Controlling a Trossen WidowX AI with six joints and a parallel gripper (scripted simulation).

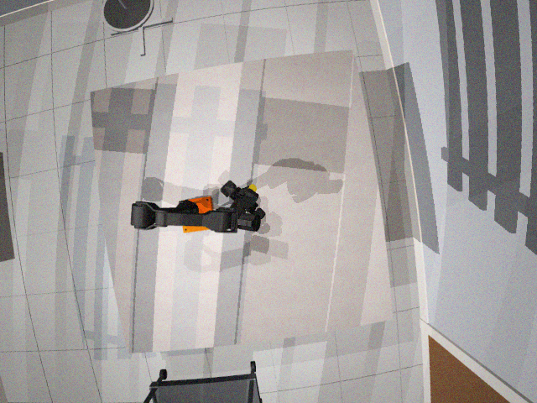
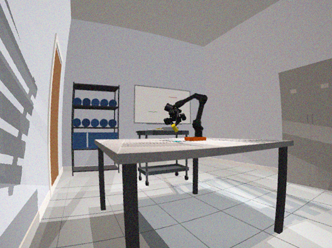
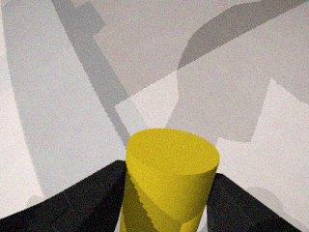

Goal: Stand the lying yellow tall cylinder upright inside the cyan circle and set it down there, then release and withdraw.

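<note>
The yellow tall cylinder point(image 2: 174, 127) point(image 3: 169, 169) is held between the fingers of my gripper point(image 3: 168, 178), above the table top. In the exterior view it is tilted, neither upright nor flat, with a gap below it. In the top view only a small part of the yellow cylinder point(image 1: 252, 187) shows beside the gripper. The cyan circle point(image 2: 176, 141) shows as a thin cyan streak on the table, below the cylinder and near the orange base plate. It is hidden under the arm in the top view and is not in the wrist view.
The orange plate point(image 1: 205, 204) point(image 2: 195, 138) lies at the arm's base on the table point(image 1: 290, 281) point(image 2: 221, 150). The black arm point(image 1: 182, 217) point(image 2: 200, 111) reaches out over the table. A dark cart point(image 1: 208, 390) point(image 2: 165, 169) stands beyond the table's edge.
</note>
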